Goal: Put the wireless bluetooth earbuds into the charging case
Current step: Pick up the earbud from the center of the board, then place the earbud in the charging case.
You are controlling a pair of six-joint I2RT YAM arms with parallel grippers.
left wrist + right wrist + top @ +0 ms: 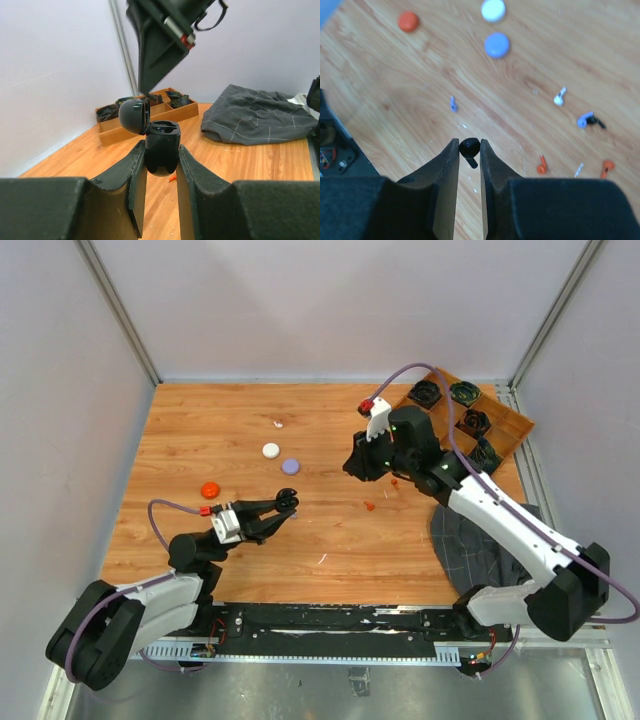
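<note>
Pinching a tiny black stemmed plastic earbud (469,147) between its fingers, the right end effector (469,150) hovers above the wooden surface (395,90). The left end effector (161,155) clamps a glossy black egg-shaped charging case (162,142), upright with its lid hinged open. A white earbud (559,97), a pale purple earbud (453,104) and a red-orange earbud (541,166) lie loose on the surface.

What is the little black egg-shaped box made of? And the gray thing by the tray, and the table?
The black charging case looks like smooth, slightly glossy plastic: light glints on its round lid. The gray thing looks like soft, matte cloth: it has folds and thin check lines. The table looks like wood or wood-look laminate: orange-brown grain streaks, slightly shiny.
</note>
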